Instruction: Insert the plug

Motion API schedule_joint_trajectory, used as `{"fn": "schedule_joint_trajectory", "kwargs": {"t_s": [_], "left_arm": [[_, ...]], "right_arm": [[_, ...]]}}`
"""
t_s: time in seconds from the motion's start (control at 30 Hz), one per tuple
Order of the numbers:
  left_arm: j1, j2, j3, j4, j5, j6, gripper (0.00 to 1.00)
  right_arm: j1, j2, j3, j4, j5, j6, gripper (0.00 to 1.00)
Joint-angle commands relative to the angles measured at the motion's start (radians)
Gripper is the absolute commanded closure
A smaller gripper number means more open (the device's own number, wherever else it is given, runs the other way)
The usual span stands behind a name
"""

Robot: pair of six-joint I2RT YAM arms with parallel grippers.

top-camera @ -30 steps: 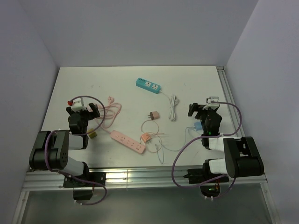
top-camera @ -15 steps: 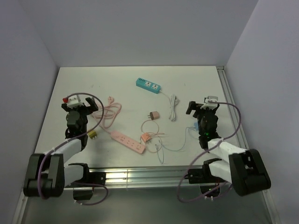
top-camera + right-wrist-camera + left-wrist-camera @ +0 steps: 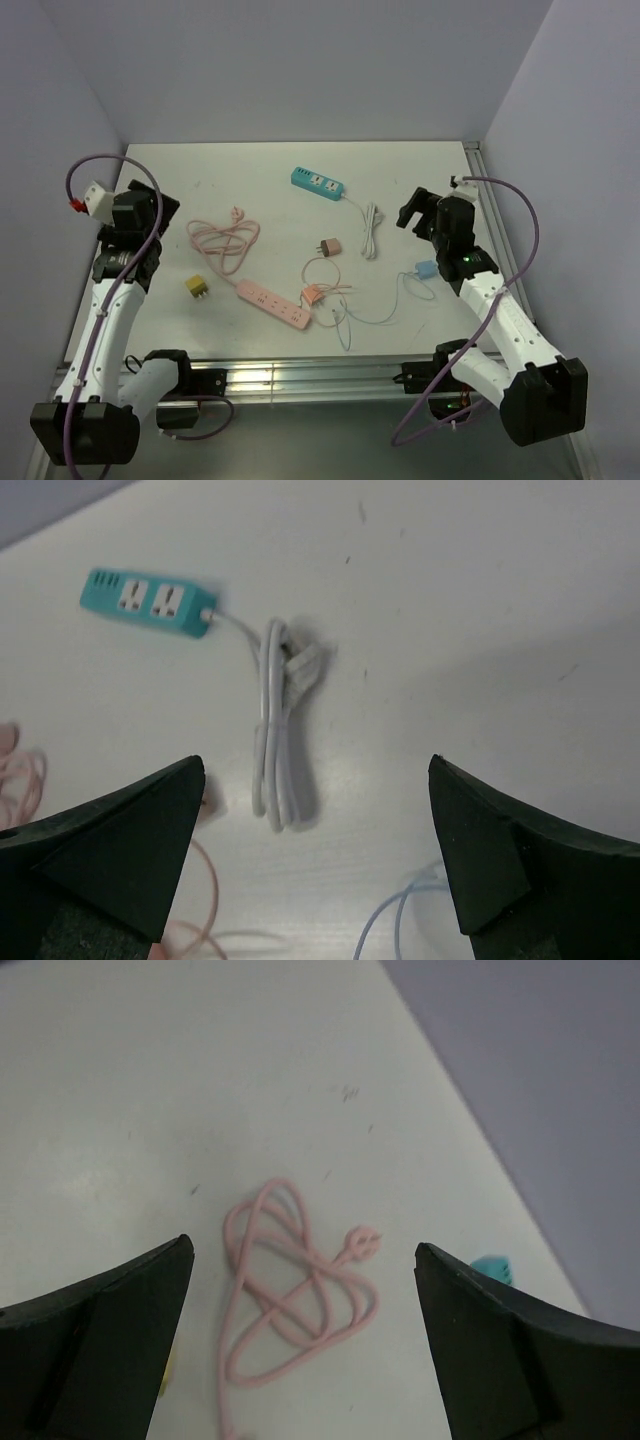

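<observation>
Both arms are hanging above the table [image 3: 160,180]; left gripper [image 3: 303,1260] has its fingers spread wide, nothing between them, looking down at the looped pink cable [image 3: 320,1276]; right gripper [image 3: 316,770] is spread just as wide and holds nothing, over the white cable [image 3: 275,750] and teal power strip [image 3: 145,602]; the pink plug [image 3: 328,247] lies loose mid-table, near the pink power strip [image 3: 272,303], not in any socket.

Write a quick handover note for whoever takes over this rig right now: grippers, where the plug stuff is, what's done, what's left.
Left gripper: open, empty, aimed at the pink cord.
Right gripper: open, empty, aimed at the white cord of the teal power strip.
Pink power strip lies near the front, a yellow adapter to its left.
Done: nothing gripped.
Left: pick a plug, insert it.
</observation>
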Motion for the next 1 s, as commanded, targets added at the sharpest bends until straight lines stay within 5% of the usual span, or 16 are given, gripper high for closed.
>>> {"fn": "schedule_joint_trajectory", "kwargs": {"t_s": [0.0,0.13,0.27,0.97], "left_arm": [[0.005,0.022,0.007,-0.275,0.165,-0.036,0.02],[0.005,-0.046,-0.1,-0.274,0.22,-0.069,0.04],[0.005,-0.008,-0.12,-0.346,0.216,-0.122,0.25],[-0.024,0.265,-0.201,-0.288,0.193,-0.15,0.25]], "right_arm": [[0.031,0.017,0.078,-0.23,-0.165,0.031,0.0],[0.132,-0.024,0.044,-0.247,-0.157,0.043,0.01],[0.205,-0.052,0.014,-0.27,-0.125,0.085,0.02],[0.298,-0.122,-0.013,-0.273,-0.116,0.148,0.05]]}}
